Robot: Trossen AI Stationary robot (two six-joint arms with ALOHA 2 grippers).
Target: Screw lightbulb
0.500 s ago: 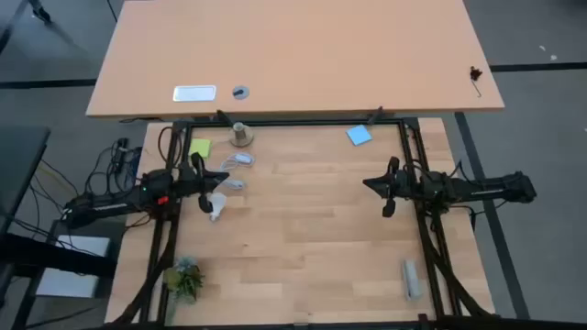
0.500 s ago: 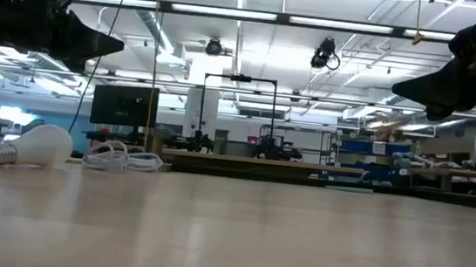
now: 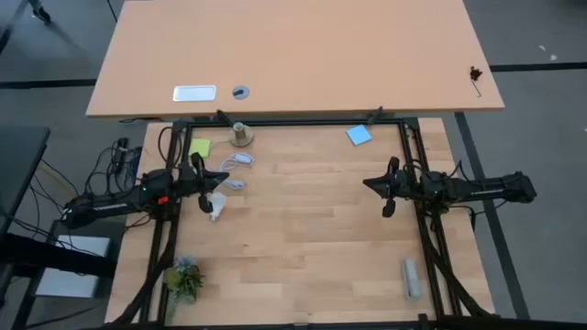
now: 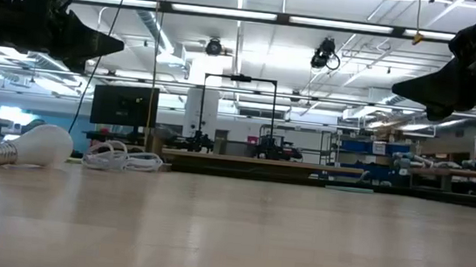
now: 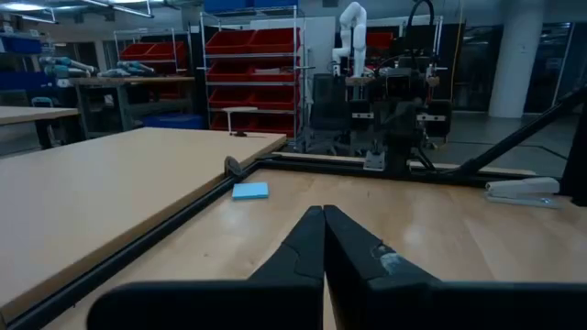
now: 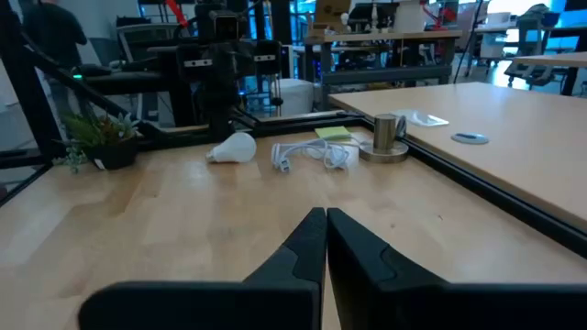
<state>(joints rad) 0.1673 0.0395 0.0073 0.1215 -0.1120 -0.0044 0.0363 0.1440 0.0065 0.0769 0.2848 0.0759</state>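
On the pale wooden table the small white rounded lightbulb lies untouched, so the pressed-together left gripper should spread and descend squarely; right gripper closed, waiting.

- A light wooden table with a black frame stands on a grey floor.
- A larger tan desk butts against the table's far edge.
- Beyond the table, long ceiling lights run overhead.
- Red storage shelves stand behind the desk.
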